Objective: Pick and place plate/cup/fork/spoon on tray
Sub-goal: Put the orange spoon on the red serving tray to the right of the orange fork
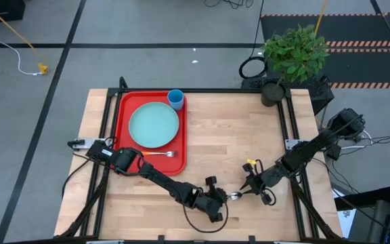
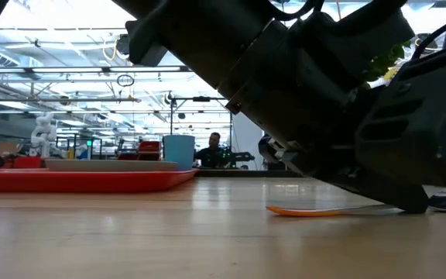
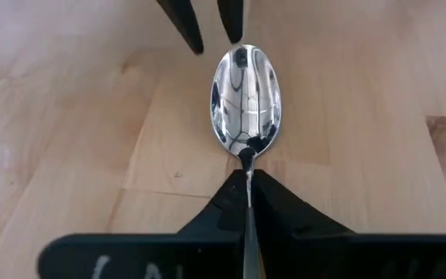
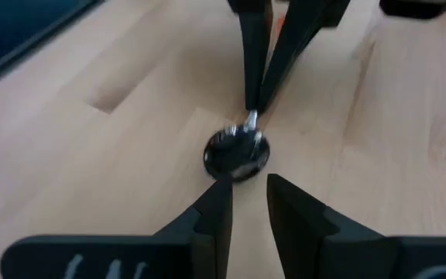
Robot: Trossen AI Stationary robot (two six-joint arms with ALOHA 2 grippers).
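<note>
Red tray, light teal plate, blue cup, silver spoon with seemingly orange handle.

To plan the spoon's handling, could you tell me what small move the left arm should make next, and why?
Probably lift the spoon straight up a little: the left gripper is shut on its neck, it lies on the table, and the right gripper stands open just off its bowl, not holding it.

Light wooden desk with black frame edges. Potted green plant at far right corner. Grey floor beyond; white cable with yellow plug far left; striped hazard tape far right.
</note>
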